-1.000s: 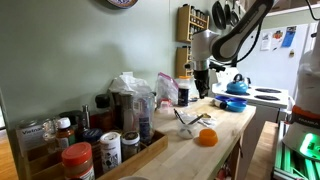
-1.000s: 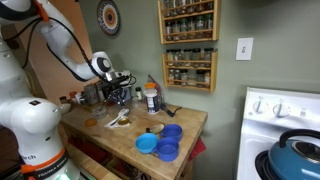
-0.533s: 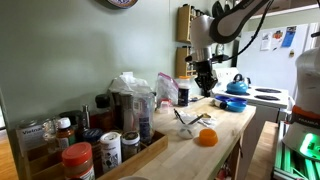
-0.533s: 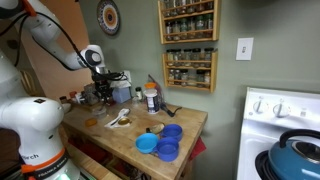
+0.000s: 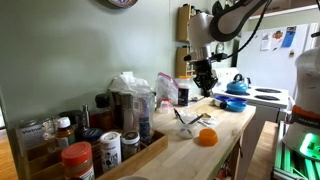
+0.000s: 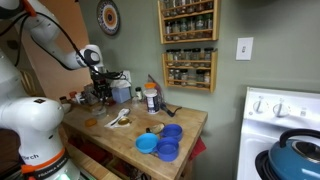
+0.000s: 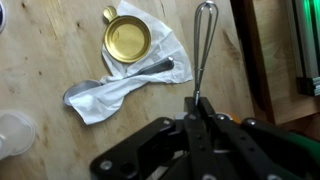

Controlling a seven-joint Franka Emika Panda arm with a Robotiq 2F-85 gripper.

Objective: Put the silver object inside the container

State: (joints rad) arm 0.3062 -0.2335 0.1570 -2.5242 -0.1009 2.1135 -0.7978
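Note:
In the wrist view my gripper (image 7: 194,103) is shut on the thin handle of a silver wire whisk (image 7: 204,35), whose loop points away from me over the wooden counter. In both exterior views the gripper (image 5: 205,82) (image 6: 101,93) hangs above the counter. The container, a small low clear bowl (image 5: 186,124) with thin silvery rods sticking out, stands on the counter beside an orange round thing (image 5: 206,138). It also shows in an exterior view (image 6: 119,117), below and beside the gripper.
A brass cup (image 7: 127,39) sits on crumpled white film (image 7: 110,88) under the gripper. A clear round rim (image 7: 14,135) shows at the wrist view's left edge. Jars (image 5: 76,158) and bags (image 5: 131,93) crowd one end; blue bowls (image 6: 163,143) and a stove (image 6: 285,120) lie at the other.
A second ago the arm was lower and the gripper nearer the spice bottles. It then rose and shifted along the counter. It has kept moving for the last half second.

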